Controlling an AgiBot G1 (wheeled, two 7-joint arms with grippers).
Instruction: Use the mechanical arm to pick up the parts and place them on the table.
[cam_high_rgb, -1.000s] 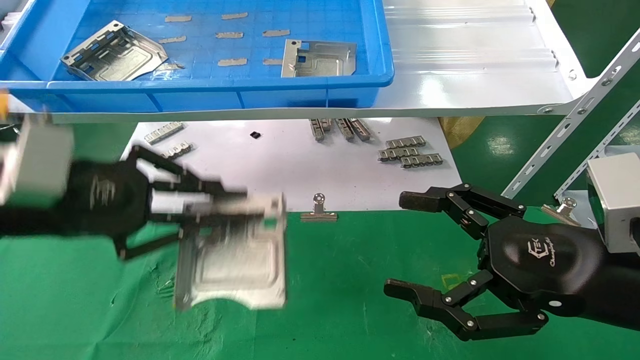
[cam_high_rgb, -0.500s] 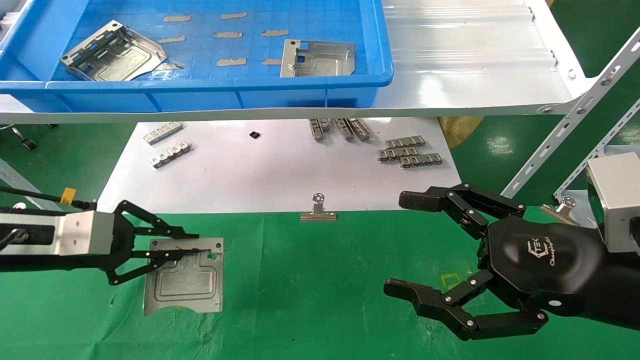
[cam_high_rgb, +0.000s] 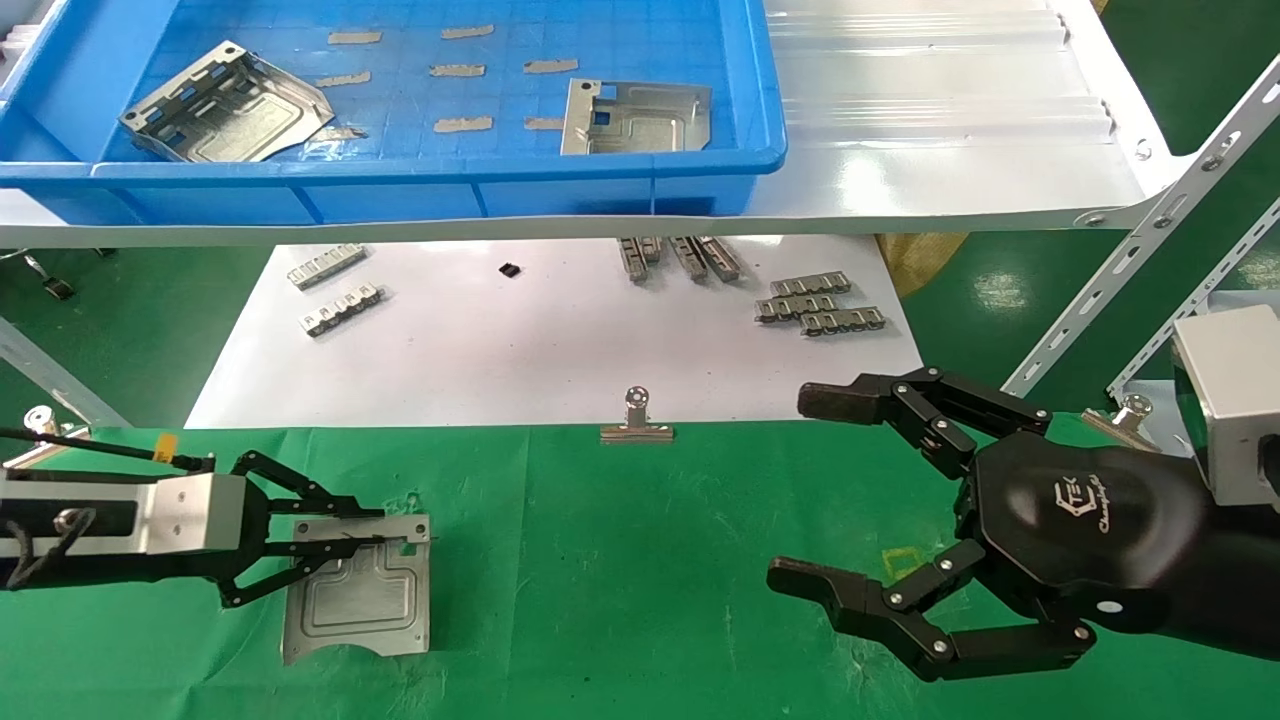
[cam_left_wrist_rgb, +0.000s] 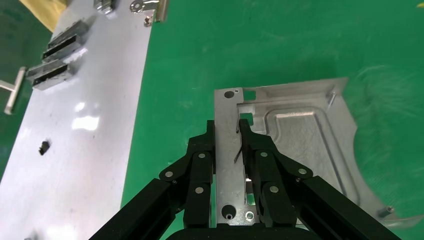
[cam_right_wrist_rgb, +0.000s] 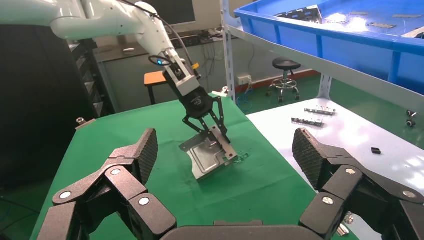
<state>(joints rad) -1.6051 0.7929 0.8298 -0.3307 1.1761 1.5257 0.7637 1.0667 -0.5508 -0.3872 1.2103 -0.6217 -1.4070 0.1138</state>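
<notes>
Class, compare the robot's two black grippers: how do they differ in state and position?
The left gripper is shut on the silver stamped metal plate, at the green cloth table; the right gripper is open, holding nothing. The left sits at the table's left side, the right at its right. Both have black jointed fingers.

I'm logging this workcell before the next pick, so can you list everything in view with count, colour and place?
Parts: three, silver; two in the blue bin, one on the table in the left hand's grip.
Blue bin: one, on the white shelf.
Toothed strips: several, grey, on the white sheet.
Binder clips: four, silver, at the sheet's near edge, at the right and at the left.
Table: green cloth.
Left hand: black, shut on the part's folded edge.
Right hand: black, open, above the table at right.
</notes>
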